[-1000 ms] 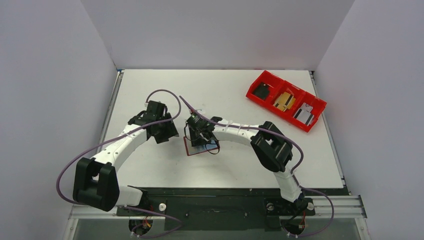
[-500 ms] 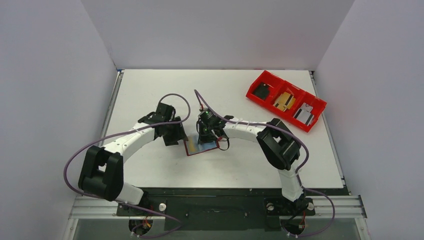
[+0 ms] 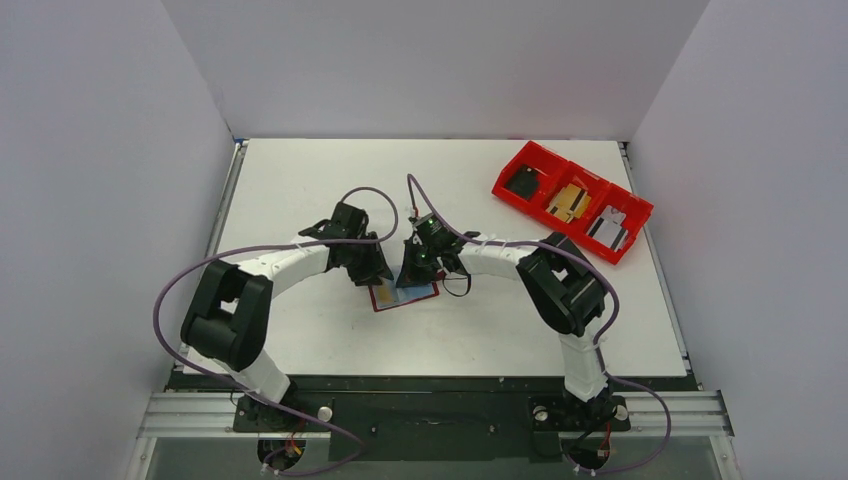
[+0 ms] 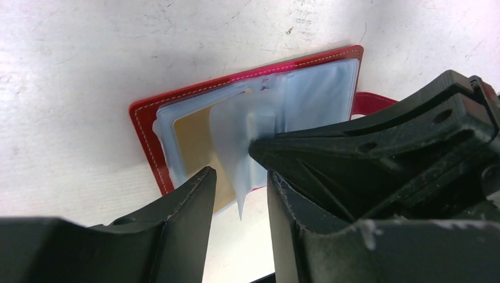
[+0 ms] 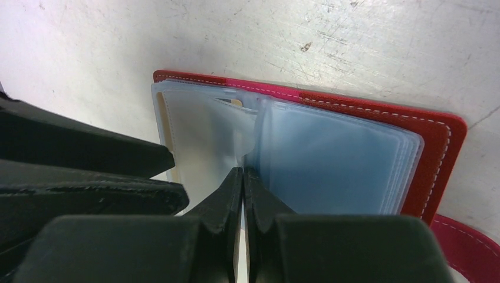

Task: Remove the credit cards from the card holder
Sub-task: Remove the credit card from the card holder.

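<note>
The card holder [image 3: 383,297] lies open on the white table, dark red with clear plastic sleeves [image 5: 330,159]. A tan credit card [image 4: 191,138] sits in its left sleeve, and pale blue-grey shows through the right-hand sleeves. My right gripper [image 5: 243,171] is shut on one translucent sleeve page at the fold and holds it lifted. My left gripper [image 4: 240,177] stands over the holder's near edge with its jaws apart; the lifted page's corner [image 4: 239,194] hangs between them, touching neither finger. In the top view the left gripper [image 3: 375,270] and right gripper [image 3: 415,265] meet over the holder.
A bright red three-compartment bin [image 3: 530,160] with small items stands at the back right. The holder's red strap [image 5: 466,247] sticks out on its right side. Grey walls enclose the table on three sides.
The left arm has swung right until its gripper reached the card holder, and its jaws have narrowed. The right gripper has shut on a sleeve page and lifted it.
</note>
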`<state>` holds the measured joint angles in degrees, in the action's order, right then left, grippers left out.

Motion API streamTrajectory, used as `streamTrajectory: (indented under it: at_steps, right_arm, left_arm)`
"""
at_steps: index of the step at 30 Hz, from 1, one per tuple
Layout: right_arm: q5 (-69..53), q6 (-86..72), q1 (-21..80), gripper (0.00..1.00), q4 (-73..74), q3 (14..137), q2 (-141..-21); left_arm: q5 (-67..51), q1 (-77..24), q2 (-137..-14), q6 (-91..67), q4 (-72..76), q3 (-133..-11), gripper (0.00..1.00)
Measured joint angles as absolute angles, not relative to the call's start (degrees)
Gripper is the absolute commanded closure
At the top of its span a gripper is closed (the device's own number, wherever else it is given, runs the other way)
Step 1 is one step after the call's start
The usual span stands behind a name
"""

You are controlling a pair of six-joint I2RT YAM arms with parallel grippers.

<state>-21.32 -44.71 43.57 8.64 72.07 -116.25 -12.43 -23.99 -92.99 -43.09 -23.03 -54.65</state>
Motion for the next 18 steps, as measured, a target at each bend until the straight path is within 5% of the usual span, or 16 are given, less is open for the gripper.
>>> streamTrajectory:
  at_steps: [4, 10, 13, 18]
  right_arm:
    - [-21.52, -44.80, 43.53, 1.00, 8.14, 71.72, -116.14]
    - [-21.32, -44.86, 43.53, 0.92, 7.64, 71.26, -115.81]
    - [-21.34, -45.28, 43.59, 0.76, 7.57, 71.24, -115.57]
    - [-19.70, -45.08, 43.90, 0.66, 9.65, 71.42, -113.84]
  left_arm:
    - [-13.06, -24.36, -95.18, -43.38, -21.58, -55.20, 0.74]
    - [-13.15, -24.47, -97.43, -44.01, -20.69, -55.24, 1.00]
    - [-13.08, -24.47, -97.45, -44.01, -20.62, -55.29, 1.00]
    - [-12.64, -24.62, -97.41, -43.88, -20.69, -55.33, 1.00]
